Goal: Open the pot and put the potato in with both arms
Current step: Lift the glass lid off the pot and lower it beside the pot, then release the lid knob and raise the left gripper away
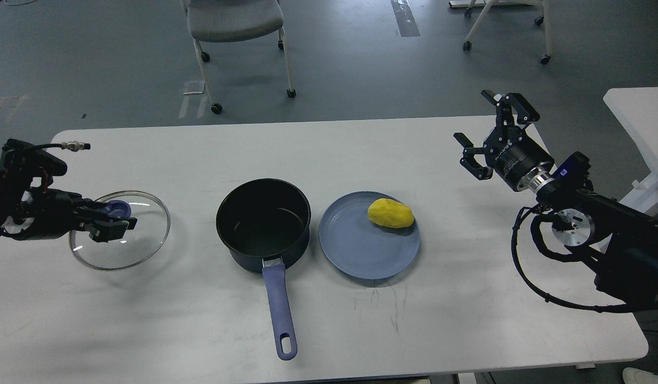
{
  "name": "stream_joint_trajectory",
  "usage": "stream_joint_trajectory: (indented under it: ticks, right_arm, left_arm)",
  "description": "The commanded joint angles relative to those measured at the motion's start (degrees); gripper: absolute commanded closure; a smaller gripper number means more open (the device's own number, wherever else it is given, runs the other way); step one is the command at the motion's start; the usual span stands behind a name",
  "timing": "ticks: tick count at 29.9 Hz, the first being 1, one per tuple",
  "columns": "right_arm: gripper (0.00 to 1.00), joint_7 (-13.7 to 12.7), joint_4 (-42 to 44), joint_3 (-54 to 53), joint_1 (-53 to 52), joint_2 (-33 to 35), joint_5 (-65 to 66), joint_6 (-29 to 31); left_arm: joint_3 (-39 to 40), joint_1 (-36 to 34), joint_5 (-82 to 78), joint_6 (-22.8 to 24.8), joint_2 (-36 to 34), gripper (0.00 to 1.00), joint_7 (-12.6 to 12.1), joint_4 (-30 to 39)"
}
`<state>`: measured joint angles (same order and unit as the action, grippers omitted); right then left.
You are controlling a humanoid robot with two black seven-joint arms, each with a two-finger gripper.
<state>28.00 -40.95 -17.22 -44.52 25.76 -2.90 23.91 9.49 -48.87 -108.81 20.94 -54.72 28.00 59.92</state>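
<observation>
The left hand (111,218) is clamped on the blue knob (118,208) of a glass lid (147,242), which sits tilted over the left part of the white worktop (147,320), well apart from the pot; whether the lid's rim touches the surface I cannot tell. The right hand (489,133) is released, its two fingers spread wide and grasping nothing, raised above the far right corner of the worktop, well away from the plate. Between the two hands, near the middle of the worktop, stands the pot (263,226), uncovered and dark inside, with nothing in it that I can see; its long blue-purple handle (279,304) runs toward the near edge and ends in a loop hole. Just beside the pot on its right lies a flat blue-grey plate (355,250), and the potato (390,213) rests on the far right part of that plate. Beyond the worktop, a grey chair (235,21) on castors stands on the floor.
</observation>
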Motion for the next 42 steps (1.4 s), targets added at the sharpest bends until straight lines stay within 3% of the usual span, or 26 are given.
stream_joint_trajectory:
  ticks: [1, 13, 22, 29, 31, 36, 42]
  right_arm:
    - [0.00, 0.0, 0.0, -0.1, 0.0, 0.0, 0.0, 0.0]
    - [0.00, 0.0, 0.1, 0.0, 0.1, 0.0, 0.0, 0.0]
    - [0.00, 0.0, 0.1, -0.1, 0.1, 0.0, 0.0, 0.0]
    - [0.00, 0.0, 0.1, -0.1, 0.1, 0.0, 0.0, -0.1]
    - [0.00, 0.0, 0.1, -0.1, 0.0, 0.0, 0.0, -0.1]
    - [0.00, 0.0, 0.0, 0.0, 0.0, 0.1, 0.0, 0.0]
    - [0.00, 0.0, -0.4, 0.0, -0.7, 0.2, 0.2, 0.1]
  left_arm:
    - [0.1, 1.1, 0.1, -1.2, 1.2, 0.50, 0.0, -2.1]
    - [0.2, 2.7, 1.3, -1.3, 3.4, 0.46, 0.0, -3.8]
    - [0.1, 2.9, 1.4, -1.3, 3.9, 0.34, 0.0, -6.0]
    - [0.1, 2.8, 2.9, -1.2, 4.2, 0.04, 0.0, -6.1]
    - [0.2, 2.8, 4.1, -1.1, 4.0, 0.03, 0.0, -6.1]
    - [1.1, 1.2, 13.4, -0.2, 3.6, 0.02, 0.0, -5.1]
    - [1.3, -5.9, 50.7, 5.1, 4.0, 0.02, 0.0, -4.5]
